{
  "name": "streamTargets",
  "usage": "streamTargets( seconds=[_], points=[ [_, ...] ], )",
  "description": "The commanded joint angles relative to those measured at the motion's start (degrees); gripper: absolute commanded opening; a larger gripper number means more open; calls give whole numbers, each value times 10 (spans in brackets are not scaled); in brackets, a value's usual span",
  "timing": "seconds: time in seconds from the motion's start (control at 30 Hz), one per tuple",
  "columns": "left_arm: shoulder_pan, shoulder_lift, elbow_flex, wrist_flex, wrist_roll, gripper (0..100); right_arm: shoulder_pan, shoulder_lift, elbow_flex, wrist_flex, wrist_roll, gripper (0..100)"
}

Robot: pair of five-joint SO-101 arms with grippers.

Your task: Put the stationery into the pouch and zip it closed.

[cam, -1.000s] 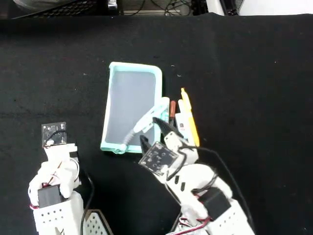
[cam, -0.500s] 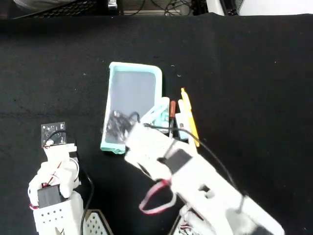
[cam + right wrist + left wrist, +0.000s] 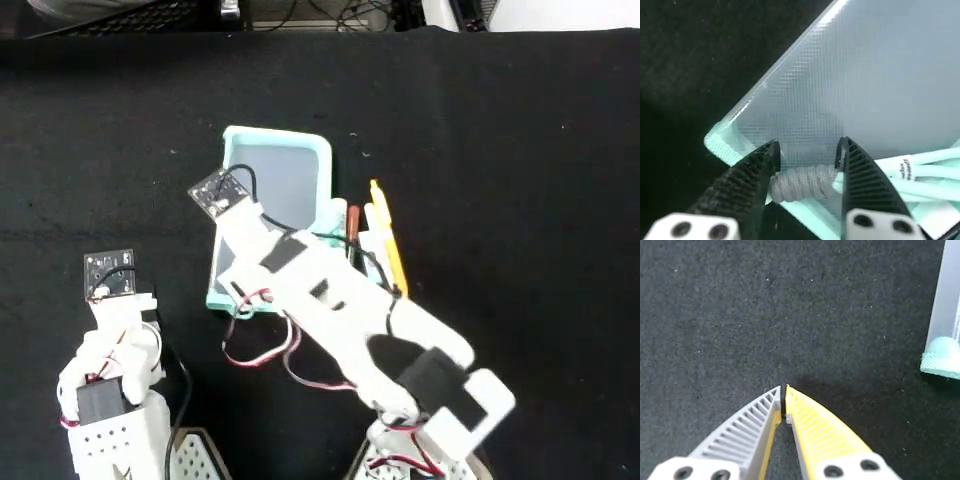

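The teal-edged translucent pouch (image 3: 275, 160) lies flat in the middle of the black table. My right arm (image 3: 330, 300) stretches across its near half. My right gripper (image 3: 808, 145) hovers open at the pouch's teal rim (image 3: 720, 142). Its black fingers straddle the grey ribbed binding (image 3: 802, 182) of the pouch's teal cord strap lying crosswise there. A yellow pen (image 3: 388, 240) and a brown one (image 3: 352, 220) lie beside the pouch's right edge. My left gripper (image 3: 784, 389) is shut and empty over bare cloth, left of a pouch corner (image 3: 942, 360).
My left arm (image 3: 110, 350) sits at the near left of the table. The table's far edge (image 3: 320, 30) borders clutter and cables. Black cloth (image 3: 520, 150) spreads bare to the right and far side of the pouch.
My right arm has swung from the pens at the pouch's right edge down and leftward over the pouch. The strap near the pouch's near corner now lies between its open fingers. The left arm stayed still.
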Motion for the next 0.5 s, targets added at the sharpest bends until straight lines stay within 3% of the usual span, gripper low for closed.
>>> streamTargets(
  seconds=[0.0, 0.1, 0.33, 0.47],
  points=[
    [-7, -4, 8, -1, -3, 37, 8, 9, -50, 95, -4, 191],
    [-7, -4, 8, -1, -3, 37, 20, -6, -80, 171, 39, 191],
    [-7, -4, 8, -1, -3, 37, 19, -75, -61, 274, 261, 192],
    [-7, -4, 8, -1, -3, 37, 19, -129, -35, 295, 309, 194]
  ],
)
